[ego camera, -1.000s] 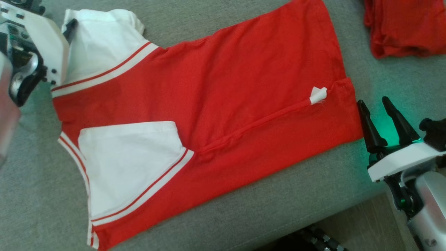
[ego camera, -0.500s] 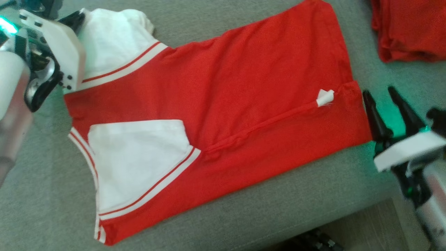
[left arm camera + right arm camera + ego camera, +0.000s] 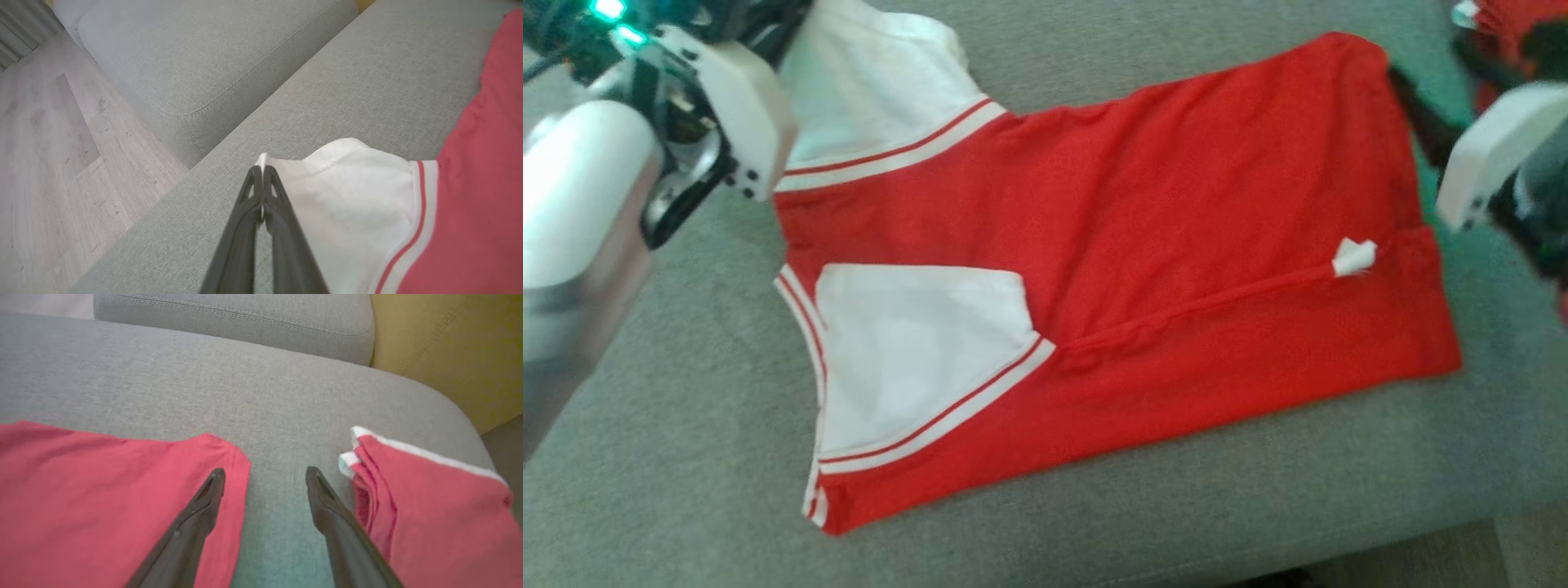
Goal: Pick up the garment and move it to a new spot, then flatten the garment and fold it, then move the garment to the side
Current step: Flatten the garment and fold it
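Item one, the garment (image 3: 1111,269): we list it red, lying flat on the grey sofa cushion (image 3: 1094,531) as it did a second ago. Left gripper (image 3: 262,169): jaws spread a second ago, now pressed together on the edge of the white sleeve (image 3: 347,196), the red body lying off to its right. Right gripper (image 3: 265,477): jaws spread as before, but now further along the hem. We note its left finger over the far hem corner and a folded red pile (image 3: 429,506) just beside its right finger.
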Robot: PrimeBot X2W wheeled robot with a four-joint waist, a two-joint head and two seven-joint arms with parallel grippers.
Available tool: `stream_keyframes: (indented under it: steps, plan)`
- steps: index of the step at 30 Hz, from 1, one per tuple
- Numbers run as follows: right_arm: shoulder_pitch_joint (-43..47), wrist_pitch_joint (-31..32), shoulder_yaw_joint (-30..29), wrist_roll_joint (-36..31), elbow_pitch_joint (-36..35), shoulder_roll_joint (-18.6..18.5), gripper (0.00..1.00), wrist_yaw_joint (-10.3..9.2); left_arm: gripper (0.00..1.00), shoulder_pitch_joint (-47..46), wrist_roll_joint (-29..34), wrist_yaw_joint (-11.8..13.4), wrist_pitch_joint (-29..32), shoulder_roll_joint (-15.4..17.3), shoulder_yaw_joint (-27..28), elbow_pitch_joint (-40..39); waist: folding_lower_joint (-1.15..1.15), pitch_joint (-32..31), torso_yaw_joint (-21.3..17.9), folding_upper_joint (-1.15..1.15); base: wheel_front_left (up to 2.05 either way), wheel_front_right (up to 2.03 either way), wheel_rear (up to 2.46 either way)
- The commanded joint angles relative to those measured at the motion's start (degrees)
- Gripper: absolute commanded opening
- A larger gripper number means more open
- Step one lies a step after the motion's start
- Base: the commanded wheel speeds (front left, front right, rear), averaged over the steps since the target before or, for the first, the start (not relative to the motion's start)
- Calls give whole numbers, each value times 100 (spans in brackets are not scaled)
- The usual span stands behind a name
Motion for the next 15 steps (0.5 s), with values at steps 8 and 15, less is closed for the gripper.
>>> stream_keyframes:
  steps: [8,15]
  plan:
    - [-884,162,530,-619,1091,84,100,36,0,-551,-62,10,-56,169,-174,-429,0,36,289,0,0,0,0]
    - [-1220,-46,917,-511,1777,376,100,36,0,-639,-137,10,-133,187,-404,-443,0,51,372,0,0,0,0]
